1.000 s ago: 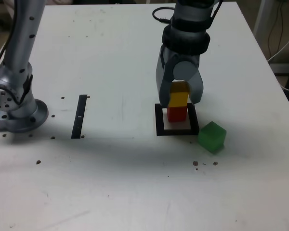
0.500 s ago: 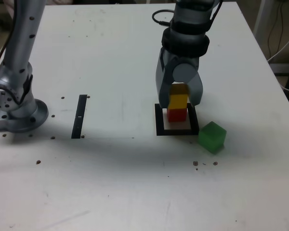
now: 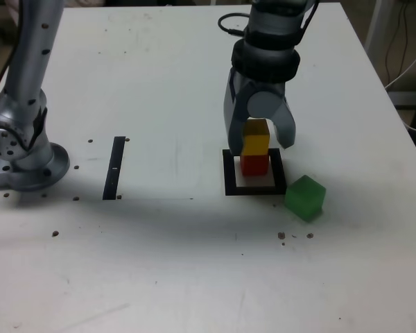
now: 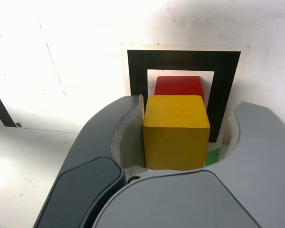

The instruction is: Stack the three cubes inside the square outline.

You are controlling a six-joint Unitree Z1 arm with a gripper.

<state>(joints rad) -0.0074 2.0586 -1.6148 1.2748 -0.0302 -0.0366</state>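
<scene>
yellow cube point(image 3: 256, 137) sits on red point(image 3: 254, 164) inside the outline point(image 3: 229, 182) — gripper point(image 3: 258, 136) released, jaws apart around it. next: lift clear, fetch green point(image 3: 305, 197).

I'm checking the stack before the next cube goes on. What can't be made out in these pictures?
- Wrist view: most of the green cube is hidden by the yellow cube and the tool.
- Wrist view: the red cube shows only a side; whether it sits square under the yellow one is unclear.
- Exterior view: the far edge of the square outline is behind the tool.
</scene>
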